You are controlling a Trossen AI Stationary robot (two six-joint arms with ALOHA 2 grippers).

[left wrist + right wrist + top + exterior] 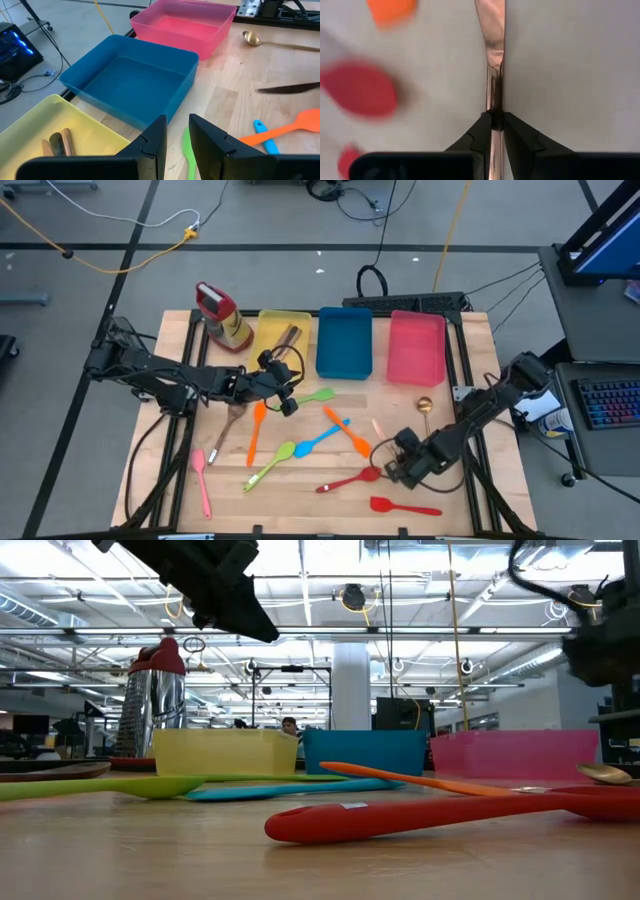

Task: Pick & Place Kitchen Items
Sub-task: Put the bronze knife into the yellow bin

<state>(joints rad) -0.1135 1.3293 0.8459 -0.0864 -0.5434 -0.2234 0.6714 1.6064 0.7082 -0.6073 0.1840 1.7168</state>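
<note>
Several plastic utensils lie flat on the wooden table: a green spoon (pixel 318 395), orange spatulas (pixel 257 430) (pixel 345 432), a blue one (pixel 320 440), a red spoon (pixel 350 478) and a pink spoon (pixel 203 480). A gold spoon (pixel 424 408) lies by the pink tray. My right gripper (pixel 390 463) (pixel 495 117) points down, shut on a thin rose-gold metal utensil (pixel 491 45). My left gripper (pixel 292 395) (pixel 177 125) hovers open by the yellow tray's near right corner with nothing between its fingers. Wooden spoons (pixel 56 142) lie in that tray. My right gripper pinches the thin rose-gold utensil's shaft (pixel 494 107) between its two fingertips, coming from above. The fingers lie across the shaft, which runs on away from them toward the table's far side (pixel 378 427). Whether its far end rests on the table I cannot tell.
Yellow (pixel 262 340), blue (pixel 344 372) and pink (pixel 440 345) trays stand in a row along the far edge. A red-topped grater (pixel 222 315) stands left of them. A red spatula (pixel 405 506) lies near the front edge. A wooden spoon (pixel 230 420) lies under the left arm.
</note>
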